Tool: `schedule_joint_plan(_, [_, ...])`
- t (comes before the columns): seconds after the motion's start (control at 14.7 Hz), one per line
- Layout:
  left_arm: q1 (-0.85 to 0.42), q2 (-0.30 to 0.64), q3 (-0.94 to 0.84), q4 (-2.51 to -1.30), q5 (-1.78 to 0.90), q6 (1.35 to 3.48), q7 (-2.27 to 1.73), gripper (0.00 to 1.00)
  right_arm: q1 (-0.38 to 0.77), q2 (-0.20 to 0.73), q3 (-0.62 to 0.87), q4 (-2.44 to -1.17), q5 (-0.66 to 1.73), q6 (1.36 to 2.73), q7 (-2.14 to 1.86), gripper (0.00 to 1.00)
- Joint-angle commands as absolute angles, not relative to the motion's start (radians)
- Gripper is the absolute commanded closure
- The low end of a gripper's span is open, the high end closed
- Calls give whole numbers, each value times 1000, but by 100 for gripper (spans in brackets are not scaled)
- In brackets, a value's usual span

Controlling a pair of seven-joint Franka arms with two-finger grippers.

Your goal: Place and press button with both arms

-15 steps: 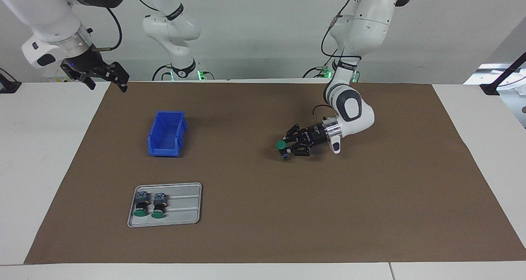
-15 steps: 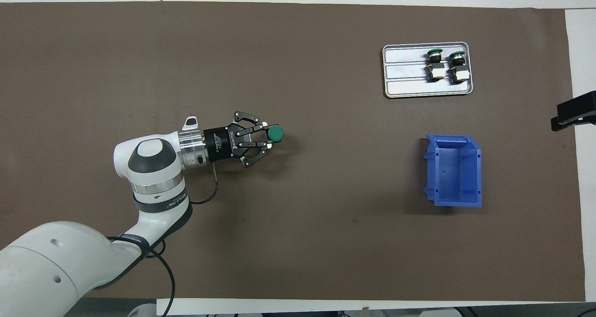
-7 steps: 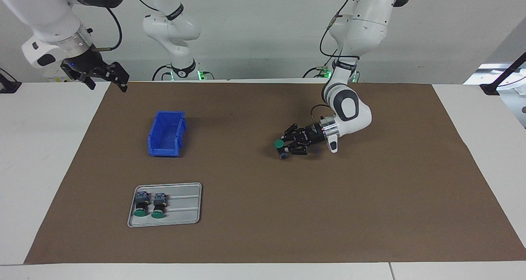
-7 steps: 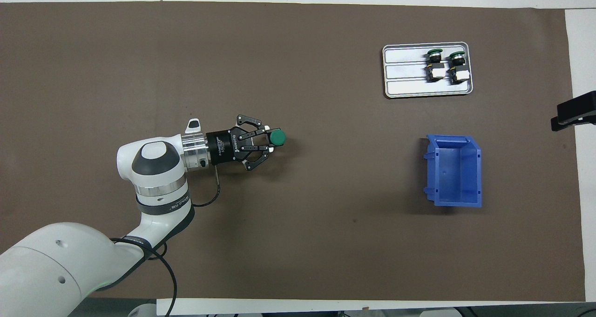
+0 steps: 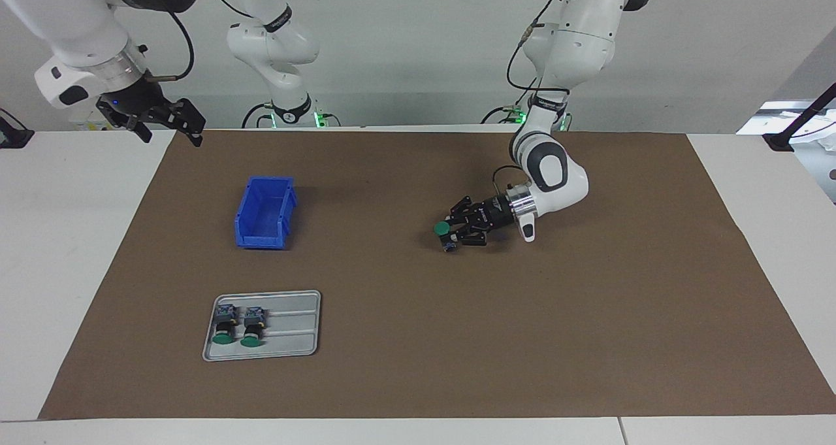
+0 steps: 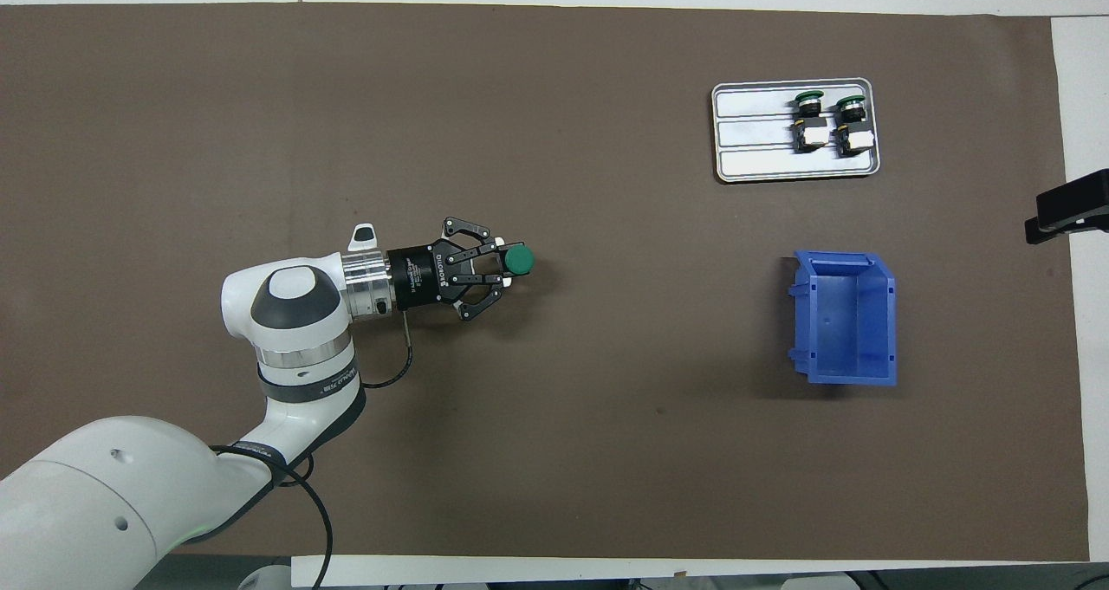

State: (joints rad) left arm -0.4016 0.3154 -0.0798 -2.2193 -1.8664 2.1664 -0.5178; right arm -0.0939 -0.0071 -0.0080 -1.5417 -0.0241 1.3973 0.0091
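Since a second ago the left gripper (image 5: 449,235) has drawn slightly toward the robots, clamped on the button (image 5: 444,229), green cap up, low over the brown mat (image 5: 588,340). Nothing lies near it; the blue bin (image 5: 264,212) and the tray (image 5: 294,327) with two spare buttons (image 5: 238,324) sit well apart. Both views show the right gripper (image 5: 168,133), spread wide and waiting.
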Motion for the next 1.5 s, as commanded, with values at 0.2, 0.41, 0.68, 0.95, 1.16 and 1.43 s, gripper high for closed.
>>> schedule_joint_plan(0.2, [-420,305,-75,-2237,-1891,2206,-500,83,-97,-32,-8,-1571,-23,1411,-15,0])
schedule_joint_plan(0.41, [-422,305,-74,-2237,-1891,2204,-500,81,-97,-32,-8,-1571,-23,1411,-15,0])
schedule_joint_plan(0.68, [-419,305,-74,-2237,-1891,2209,-499,71,-97,-32,-8,-1571,-23,1411,-15,0])
schedule_joint_plan(0.95, [-411,304,-74,-2237,-1891,2209,-499,56,-97,-32,-8,-1571,-23,1411,-15,0])
schedule_joint_plan(1.16, [-411,304,-74,-2237,-1891,2217,-499,46,-97,-32,-8,-1571,-23,1411,-15,0])
schedule_joint_plan(1.43, [-417,301,-72,-2237,-1891,2238,-502,0,-97,-32,-8,-1571,-23,1411,-15,0])
